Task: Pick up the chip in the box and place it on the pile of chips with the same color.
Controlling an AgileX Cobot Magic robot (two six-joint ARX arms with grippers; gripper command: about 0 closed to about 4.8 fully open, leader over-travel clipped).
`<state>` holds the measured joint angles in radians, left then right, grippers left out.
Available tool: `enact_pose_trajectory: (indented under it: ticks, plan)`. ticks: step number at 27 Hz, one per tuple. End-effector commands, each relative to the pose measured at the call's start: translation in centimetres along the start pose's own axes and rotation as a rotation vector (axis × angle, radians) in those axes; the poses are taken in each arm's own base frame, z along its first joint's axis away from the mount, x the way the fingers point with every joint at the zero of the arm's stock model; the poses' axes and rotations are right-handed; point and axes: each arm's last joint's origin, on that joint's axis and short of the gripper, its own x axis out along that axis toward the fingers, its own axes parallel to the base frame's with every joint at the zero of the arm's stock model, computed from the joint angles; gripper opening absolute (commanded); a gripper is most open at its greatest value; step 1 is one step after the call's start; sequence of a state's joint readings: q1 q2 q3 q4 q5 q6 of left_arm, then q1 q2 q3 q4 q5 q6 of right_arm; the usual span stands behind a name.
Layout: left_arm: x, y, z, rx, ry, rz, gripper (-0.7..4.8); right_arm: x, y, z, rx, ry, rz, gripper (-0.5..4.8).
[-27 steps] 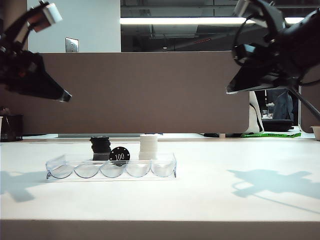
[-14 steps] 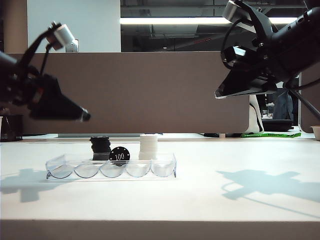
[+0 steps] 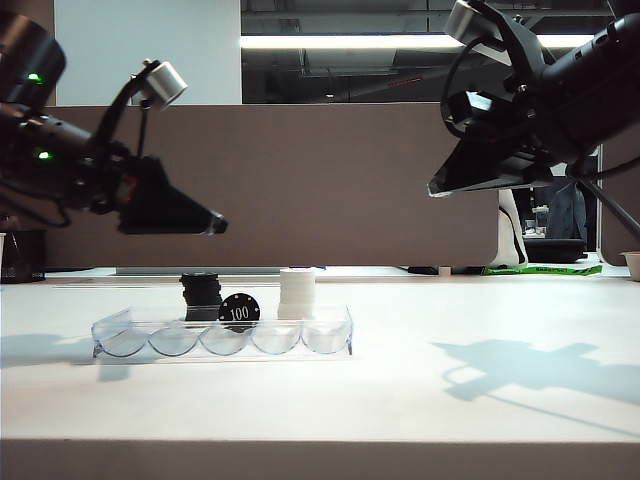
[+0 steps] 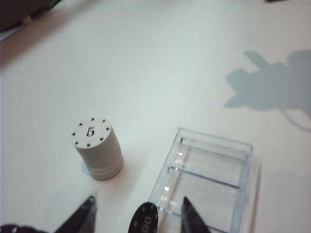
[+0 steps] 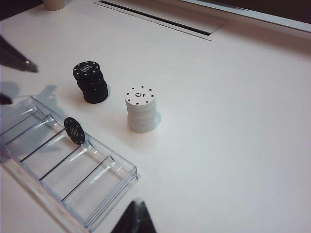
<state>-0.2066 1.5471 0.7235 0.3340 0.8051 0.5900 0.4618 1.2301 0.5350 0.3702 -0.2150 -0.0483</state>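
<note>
Item — black chip (image 3: 239, 310), on edge in the box (image 3: 300, 340), third slot; black pile (image 3: 201, 297) at its 11 o'clock. Left gripper (image 4: 138, 213) above, jaws spread. Right gripper (image 5: 133, 221) aloft, state apparently closed — unclear. Risk: a fingertip nudge rolls the chip or shifts the box.

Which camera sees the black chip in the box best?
The right wrist view: the black chip stands on edge in the box, fully visible. The exterior view shows its "100" face behind clear plastic. The left wrist view cuts it off.
</note>
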Motion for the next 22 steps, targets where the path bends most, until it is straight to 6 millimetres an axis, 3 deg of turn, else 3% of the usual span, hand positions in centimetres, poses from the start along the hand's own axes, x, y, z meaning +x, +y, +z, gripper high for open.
enact_pose_trajectory:
  ticks: [1, 7, 22]
  plan:
    - [0.8, 0.8, 0.0, -0.020, -0.016, -0.058, 2.20, -0.1, 0.1, 0.5, -0.004, -0.030, 0.019, -0.06]
    - [1.7, 1.5, -0.3, -0.067, -0.002, -0.117, 2.20, -0.1, 0.1, 0.5, -0.004, -0.031, 0.029, -0.06]
    - [2.1, 1.1, -2.0, 0.040, 0.121, -0.129, 2.20, -0.1, 0.1, 0.5, -0.005, -0.030, 0.031, -0.06]
